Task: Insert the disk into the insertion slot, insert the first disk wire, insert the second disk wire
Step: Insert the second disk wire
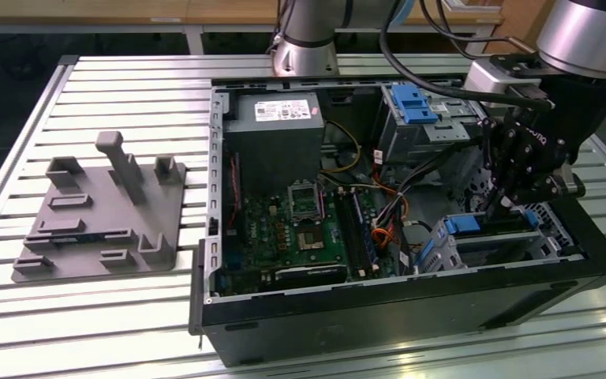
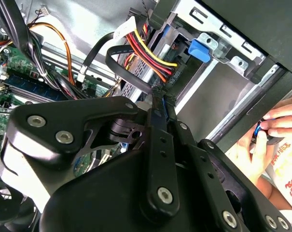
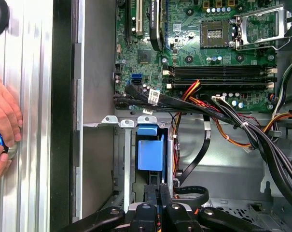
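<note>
Findings, from the tips outward. The slim black fingers (image 3: 166, 193) of the gripper (image 3: 159, 191) are drawn close together. In the second wrist view they appear to pinch the end of a black flat wire (image 2: 118, 57) that loops up and away from them. We cannot see the plug itself.

Just ahead of the tips lies the disk (image 3: 150, 152), a flat drive in its bright blue plastic carrier. It is already seated inside the insertion slot (image 3: 120, 159), a silver-grey sheet-metal cage at the corner of the open black computer case (image 1: 409, 304).

We judge the disk step done and a wire step in hand. Seating it calls for a square, straight push at the drive's rear edge. A red-and-yellow wire bundle (image 2: 153, 53) crowds that edge.

A person's hand (image 3: 3, 121) rests outside the case wall.
</note>
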`<state>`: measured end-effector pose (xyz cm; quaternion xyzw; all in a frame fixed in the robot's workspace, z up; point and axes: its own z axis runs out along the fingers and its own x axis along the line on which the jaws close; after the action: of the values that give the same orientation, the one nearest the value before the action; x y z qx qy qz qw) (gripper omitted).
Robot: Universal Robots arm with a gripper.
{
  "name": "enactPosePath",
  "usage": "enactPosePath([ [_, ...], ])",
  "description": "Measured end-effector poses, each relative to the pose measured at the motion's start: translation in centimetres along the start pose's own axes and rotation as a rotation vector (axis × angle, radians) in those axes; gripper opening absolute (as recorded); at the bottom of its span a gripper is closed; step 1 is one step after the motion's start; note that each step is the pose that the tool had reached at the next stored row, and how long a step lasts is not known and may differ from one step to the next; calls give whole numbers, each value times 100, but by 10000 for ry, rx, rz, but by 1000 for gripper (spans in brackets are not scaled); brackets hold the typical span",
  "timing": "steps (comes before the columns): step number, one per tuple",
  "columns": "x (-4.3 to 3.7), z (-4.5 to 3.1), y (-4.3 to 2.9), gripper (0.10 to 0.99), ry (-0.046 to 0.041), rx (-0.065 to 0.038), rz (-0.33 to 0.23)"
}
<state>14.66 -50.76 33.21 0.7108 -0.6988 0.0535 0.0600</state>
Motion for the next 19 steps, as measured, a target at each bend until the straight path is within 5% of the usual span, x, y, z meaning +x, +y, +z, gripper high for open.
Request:
enactPosePath([
  [19, 16, 37, -1, 157, 0, 0, -1],
])
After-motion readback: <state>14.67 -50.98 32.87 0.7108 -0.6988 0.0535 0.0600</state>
